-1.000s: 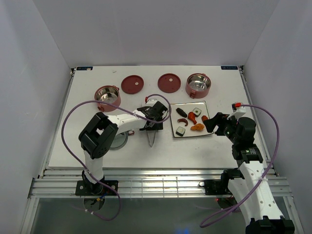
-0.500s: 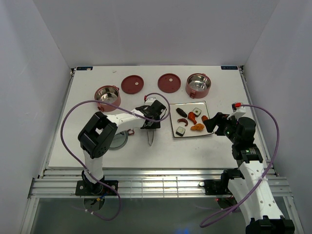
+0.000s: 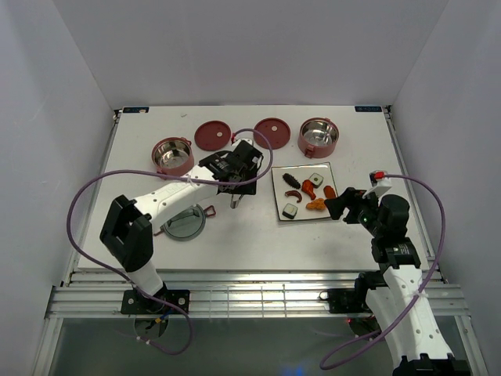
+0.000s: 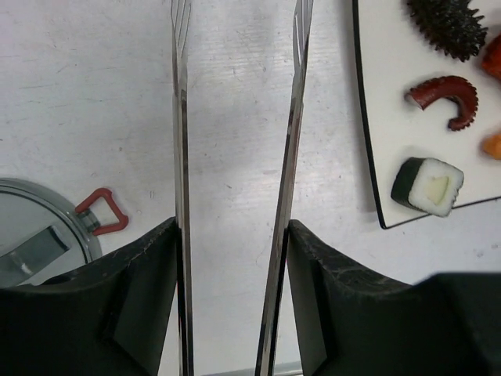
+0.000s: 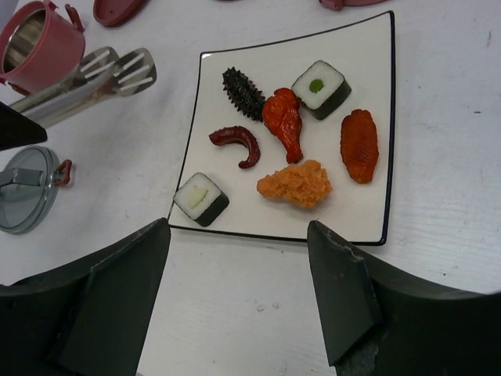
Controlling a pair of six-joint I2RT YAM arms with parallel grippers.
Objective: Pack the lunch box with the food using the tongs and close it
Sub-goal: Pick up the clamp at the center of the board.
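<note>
White walls close in a pale worktop [image 3: 258, 243], faintly scuffed in the wrist views. We start at the left gripper [image 4: 232, 235]. Its matte black fingers [image 4: 141, 298] are closed part-way onto the tongs [image 4: 291, 157], one finger pressed against the outside of each thin, polished steel arm. The arms stand apart, with their slotted tips ahead.

A second ago the jaws stood wider over the tongs, which lay flat nearer 6 o'clock. Since then the jaws have narrowed onto the metal, and the arm has stretched toward 12 o'clock with the tongs in its grasp. We judge the pick-up done and the packing not yet begun.

At 3 o'clock of the tongs lies the square plate [image 5: 368, 204], glossy white with a thin black rim. All the food [image 5: 283, 121] sits on it:
- a dark roll [image 5: 201, 199] with a pale centre
- a curved dark-red octopus tentacle [image 5: 239, 145]
- a spiky dark stick [image 5: 243, 92]
- a craggy orange nugget [image 5: 295, 184]
- a smooth orange slice [image 5: 360, 145]

The right gripper [image 5: 237, 227] hangs wide open and empty by the plate's 3 o'clock edge.

The lunch box stands in pieces around the left gripper:
- a dusty-red, steel-lined left bowl [image 3: 172, 155] at 10 o'clock
- a matching right bowl [image 3: 318, 135] at 2 o'clock
- two flat lids [image 3: 213, 135] between them
- the grey cover [image 3: 184, 225] at 7 o'clock
</note>
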